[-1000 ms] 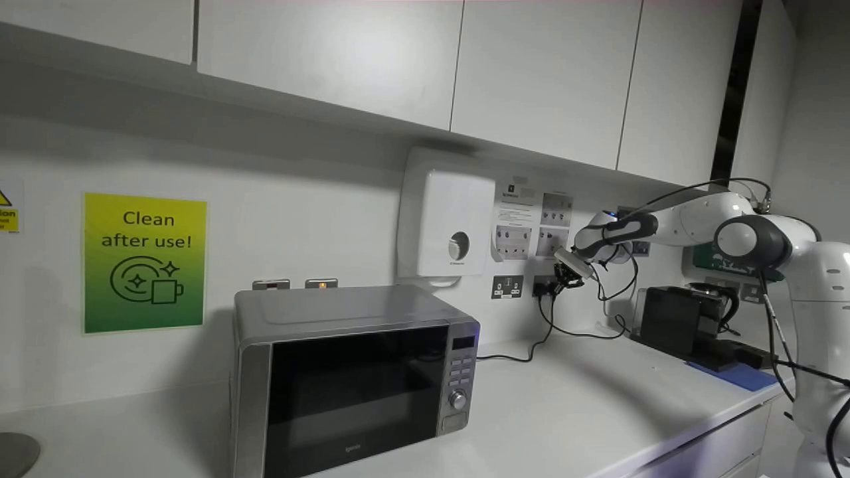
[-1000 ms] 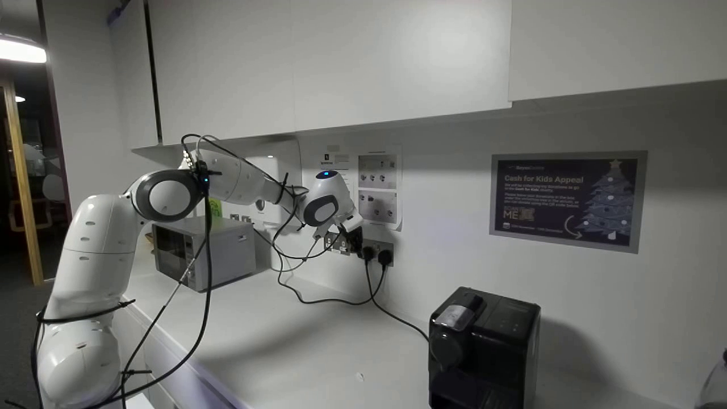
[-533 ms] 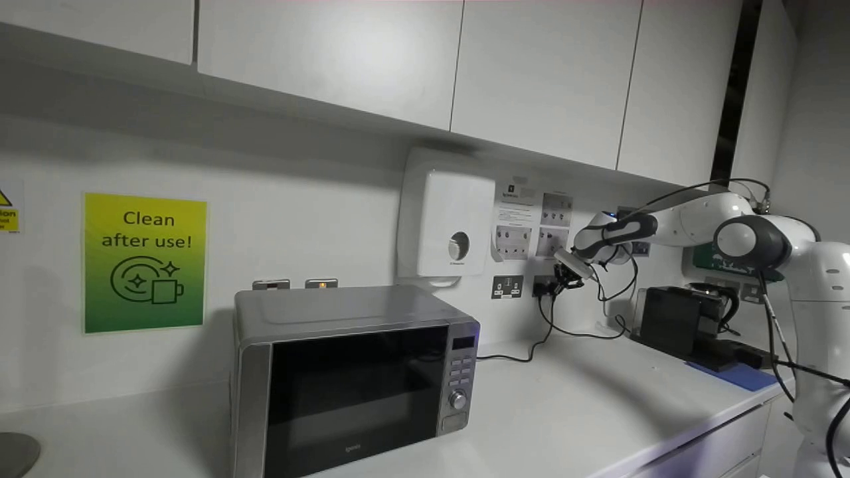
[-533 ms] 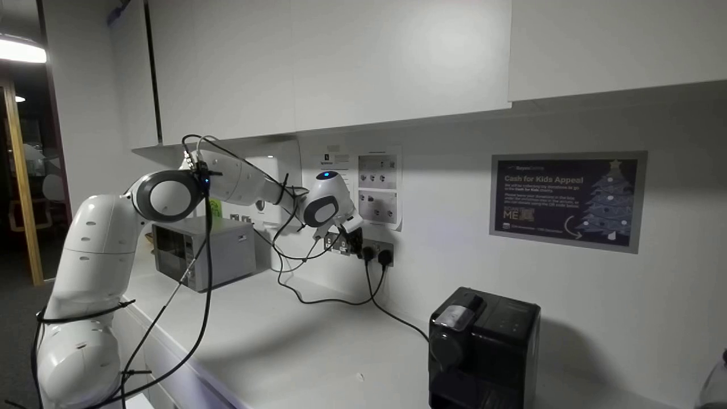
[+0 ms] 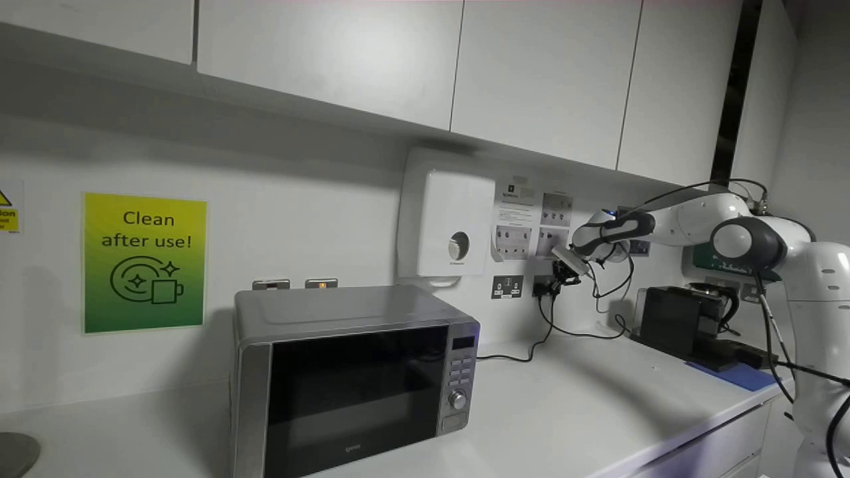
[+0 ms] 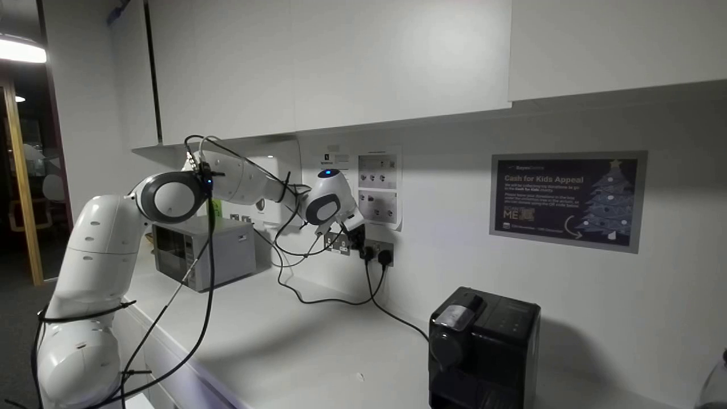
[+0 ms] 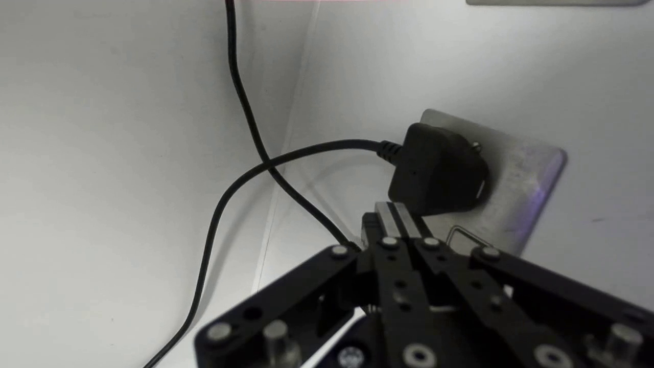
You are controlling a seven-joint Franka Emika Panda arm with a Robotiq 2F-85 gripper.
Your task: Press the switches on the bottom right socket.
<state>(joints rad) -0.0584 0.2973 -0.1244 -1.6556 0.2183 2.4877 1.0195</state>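
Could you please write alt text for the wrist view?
A shut gripper partly hides a grey socket with a black plug in it. The plug's cord crosses another cord; whether the gripper touches anything is unclear.

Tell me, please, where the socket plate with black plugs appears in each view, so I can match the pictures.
In an exterior view, the socket plate is right of centre, below mid-height.
In an exterior view, the socket plate is slightly right of and below centre.
In the wrist view, the socket plate is right of centre, partly behind the gripper.
Shared landmark in all three: a black plug in the socket plate.
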